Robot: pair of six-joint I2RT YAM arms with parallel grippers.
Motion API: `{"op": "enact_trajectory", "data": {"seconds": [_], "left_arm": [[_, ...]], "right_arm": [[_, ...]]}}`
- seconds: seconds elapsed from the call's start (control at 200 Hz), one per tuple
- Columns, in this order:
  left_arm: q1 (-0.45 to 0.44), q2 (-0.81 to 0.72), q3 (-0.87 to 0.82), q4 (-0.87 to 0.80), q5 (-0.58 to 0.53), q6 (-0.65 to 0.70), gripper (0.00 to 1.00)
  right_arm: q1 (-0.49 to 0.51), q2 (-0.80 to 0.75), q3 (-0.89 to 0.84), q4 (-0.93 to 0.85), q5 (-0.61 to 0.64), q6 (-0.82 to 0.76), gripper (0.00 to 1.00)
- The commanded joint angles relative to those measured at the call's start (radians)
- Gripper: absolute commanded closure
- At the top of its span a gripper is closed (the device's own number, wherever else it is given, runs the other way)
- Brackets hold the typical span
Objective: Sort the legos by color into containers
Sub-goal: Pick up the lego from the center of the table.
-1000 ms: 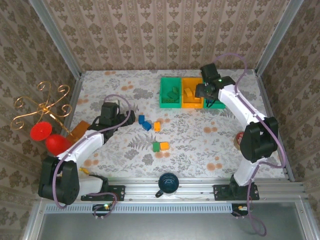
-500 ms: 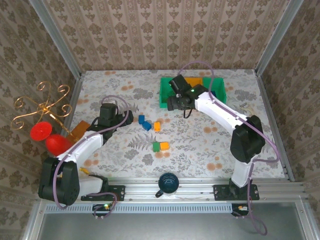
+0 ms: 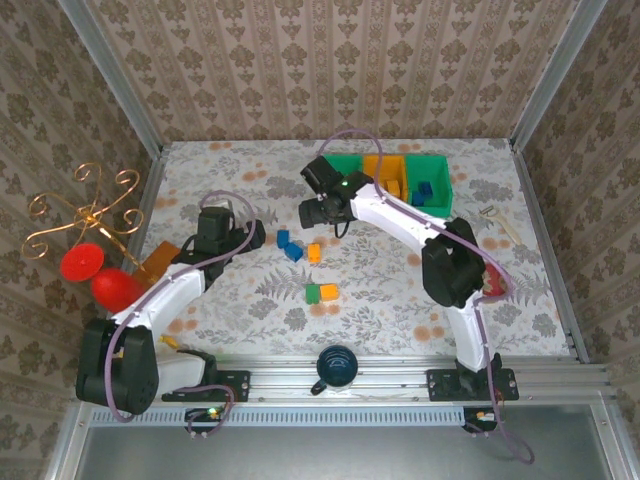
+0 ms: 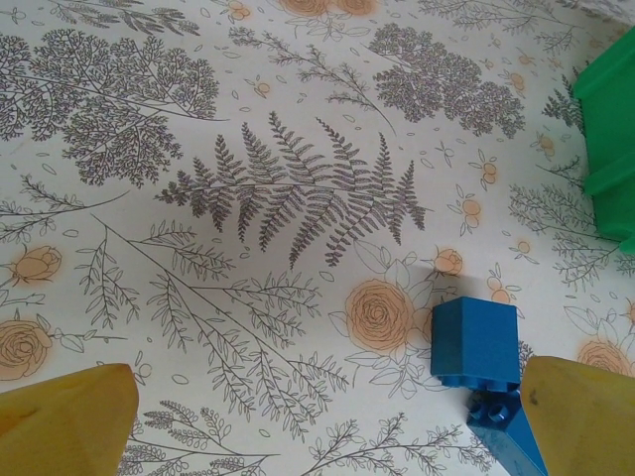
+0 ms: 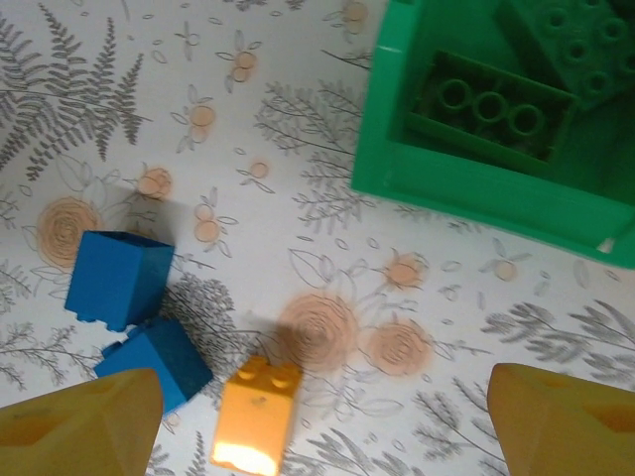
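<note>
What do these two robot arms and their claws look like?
The left arm and the right arm have smooth white shells between chunky black joints. A thin lilac cable loops along each, and a small green light glows on the right arm. The left claw and the right claw each end in two blunt mustard-yellow fingers.

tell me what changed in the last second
The right gripper swung left, from over the bins to above the loose bricks, jaws open and empty. The left gripper, bricks and bins stayed put.
</note>
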Motion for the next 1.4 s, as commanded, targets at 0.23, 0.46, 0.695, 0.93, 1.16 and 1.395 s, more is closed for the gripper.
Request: {"op": "enact_trajectory", "data": {"seconds": [0.23, 0.46, 0.695, 0.93, 1.16, 1.395], "left_arm": [[0.011, -0.033, -0.027, 0.014, -0.014, -0.019, 0.0], [0.015, -0.042, -0.031, 0.012, -0.017, -0.019, 0.0], [0.017, -0.037, -0.035, 0.014, -0.011, -0.02, 0.0], [0.019, -0.037, -0.035, 0.012, -0.01, -0.018, 0.0], [0.02, -0.033, -0.039, 0.015, -0.005, -0.019, 0.0], [0.022, -0.028, -0.038, 0.019, 0.003, -0.019, 0.0]], "right_arm": [[0.05, 0.161, 0.185, -0.071, -0.024, -0.011, 0.13], [0.081, 0.258, 0.297, -0.104, -0.028, -0.028, 0.13], [0.101, 0.353, 0.414, -0.142, -0.05, -0.039, 0.13], [0.105, 0.432, 0.507, -0.173, -0.084, -0.027, 0.19], [0.106, 0.468, 0.528, -0.163, -0.125, -0.01, 0.29], [0.105, 0.506, 0.573, -0.162, -0.145, 0.0, 0.37]]}}
